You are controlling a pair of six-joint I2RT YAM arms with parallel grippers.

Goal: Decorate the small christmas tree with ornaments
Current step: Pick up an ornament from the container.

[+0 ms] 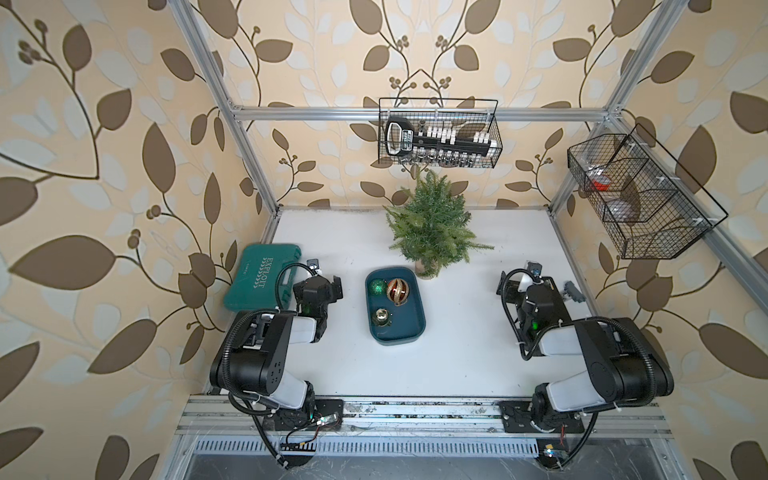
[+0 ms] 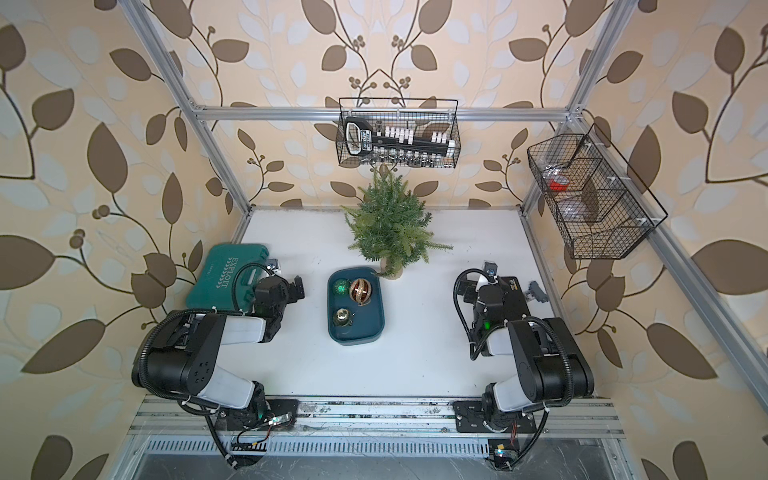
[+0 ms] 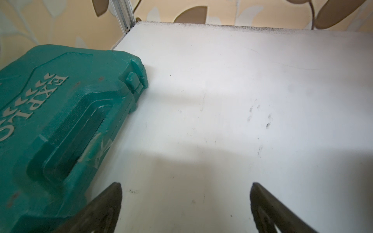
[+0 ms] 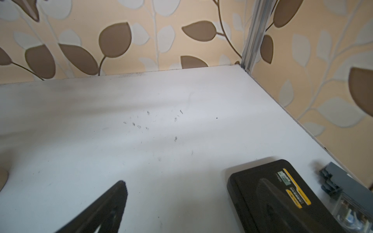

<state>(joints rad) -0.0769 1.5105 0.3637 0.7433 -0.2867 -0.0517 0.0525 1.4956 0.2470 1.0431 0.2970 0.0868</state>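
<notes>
The small christmas tree [image 1: 432, 224] [image 2: 390, 224] stands at the back middle of the white table, a bushy green fir on a pale wrapped base. In front of it lies a teal tray [image 1: 411, 328] with three ornaments in it: a glittery green one [image 1: 378, 286], a larger red one with gold stripes [image 1: 398, 291] and a small gold one [image 1: 381, 316]. My left gripper [image 1: 334, 286] [image 3: 185, 183] hangs left of the tray, open and empty. Far off to the right, my right gripper [image 4: 192, 182] is open too, with nothing between its fingers.
A green tool case [image 1: 262, 276] [image 3: 60, 121] lies close beside the left gripper. A black case [image 1: 552, 307] [image 4: 272, 197] and a small grey part [image 1: 573, 291] lie under and beside the right gripper. Wire baskets hang at the back [image 1: 438, 133] and on the right [image 1: 640, 195].
</notes>
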